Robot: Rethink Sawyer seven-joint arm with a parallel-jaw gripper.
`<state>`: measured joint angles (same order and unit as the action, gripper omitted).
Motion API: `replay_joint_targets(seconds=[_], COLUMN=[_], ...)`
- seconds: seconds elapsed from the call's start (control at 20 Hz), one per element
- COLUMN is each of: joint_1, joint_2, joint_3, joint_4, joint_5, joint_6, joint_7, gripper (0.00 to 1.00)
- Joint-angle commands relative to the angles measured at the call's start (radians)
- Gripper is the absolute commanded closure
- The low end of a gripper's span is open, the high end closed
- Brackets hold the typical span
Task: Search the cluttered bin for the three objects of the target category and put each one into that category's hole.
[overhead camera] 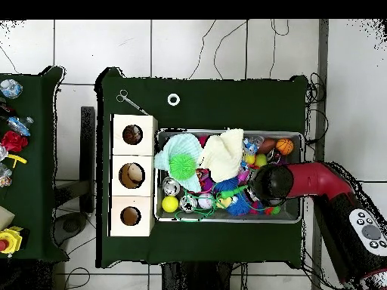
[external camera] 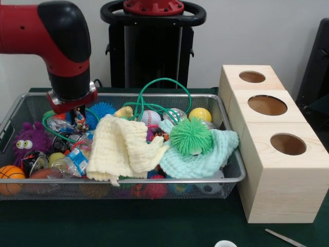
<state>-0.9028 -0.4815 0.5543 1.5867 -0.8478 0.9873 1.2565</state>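
The cluttered bin (external camera: 234, 139) of silver wire mesh lies on the green table, also seen from above (overhead camera: 302, 215). It holds a cream cloth (external camera: 121, 149), a mint cloth (external camera: 203, 157), a green spiky ball (external camera: 191, 136), a baseball (external camera: 150, 118), a yellow ball (external camera: 200, 114), a small basketball (external camera: 9, 178) and a purple fuzzy toy (external camera: 32, 140). My gripper (external camera: 78, 117) reaches down into the bin's left end among the toys; the clutter hides its tip. The mid-sized hole (external camera: 288, 144) is in the nearest wooden cube, which is the top cube from above (overhead camera: 132, 134).
Two more wooden cubes stand in the same row, with the widest hole (external camera: 267, 105) in the middle and the smallest hole (external camera: 252, 76) farthest. A green cord (external camera: 163, 82) loops above the bin. A metal tool (overhead camera: 125, 98) and a white ring (overhead camera: 173, 99) lie on the table.
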Motion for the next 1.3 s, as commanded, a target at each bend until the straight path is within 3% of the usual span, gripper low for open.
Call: replay_joint_targets(seconds=[0.05,0.35,0.5,0.6,0.75,0.9,1.3], joint_1=[0.035,0.068,0.072,0.103,0.156,0.219,0.388], joint_2=[-0.158,-0.210,-0.223,-0.238,-0.262,-0.273,-0.256], joint_3=[0.104,0.118,0.141,0.133,0.093,0.067,-0.012], joint_4=[-0.018,-0.016,0.003,0.001,0.013,0.014,-0.065], joint_5=[0.093,0.220,0.279,0.298,0.349,0.370,0.442], joint_6=[0.119,0.177,0.140,0.154,0.116,0.065,-0.029], joint_7=[-0.244,-0.144,-0.101,-0.074,0.078,0.165,0.355], gripper=[1.00,1.00,1.00,1.00,1.00,1.00,1.00])
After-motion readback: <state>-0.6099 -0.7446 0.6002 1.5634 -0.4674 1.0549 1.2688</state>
